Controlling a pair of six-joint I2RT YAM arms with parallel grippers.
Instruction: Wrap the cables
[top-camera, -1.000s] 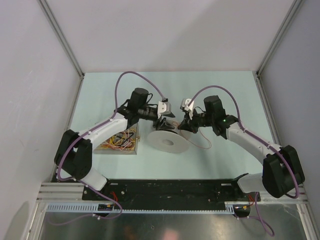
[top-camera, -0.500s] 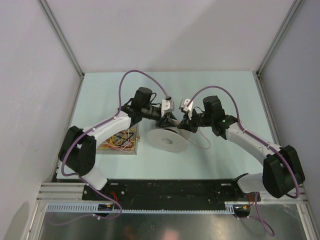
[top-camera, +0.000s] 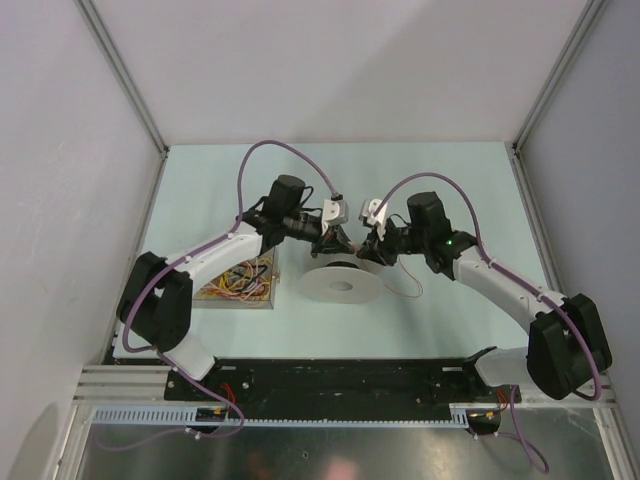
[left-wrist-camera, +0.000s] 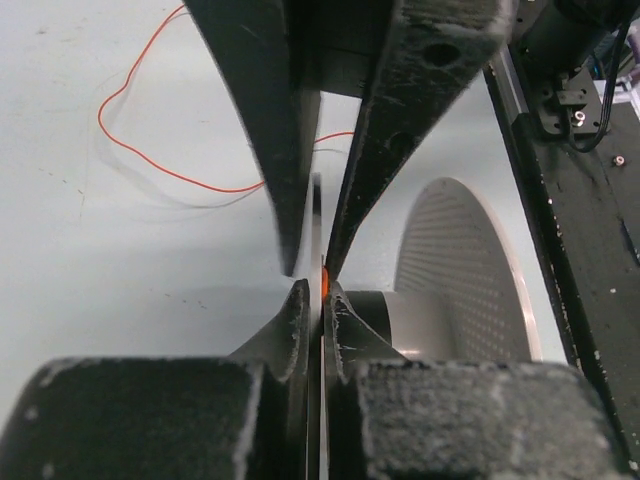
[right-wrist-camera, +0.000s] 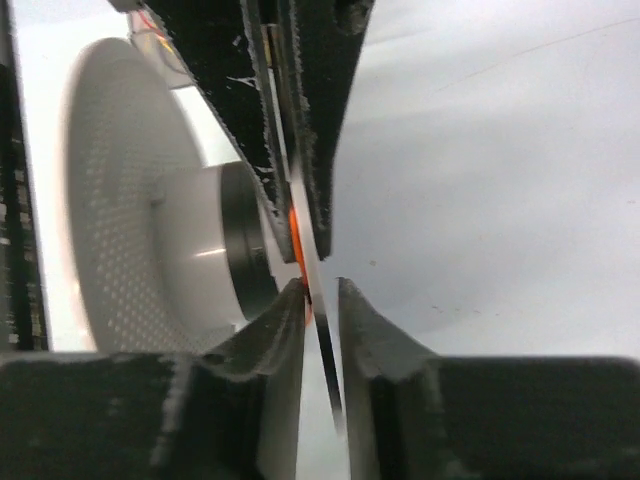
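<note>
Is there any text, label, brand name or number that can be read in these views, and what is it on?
None: no text can be read in any view.
The spool, the clear box with the cables, the left arm and the right arm show no legible print. Any marking on them is too small to tell.

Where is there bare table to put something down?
Bare: the far strip of table along the back wall; a near patch between the orange cable, right arm and base rail. Crowded: centre, where spool and cable box sit side by side.
</note>
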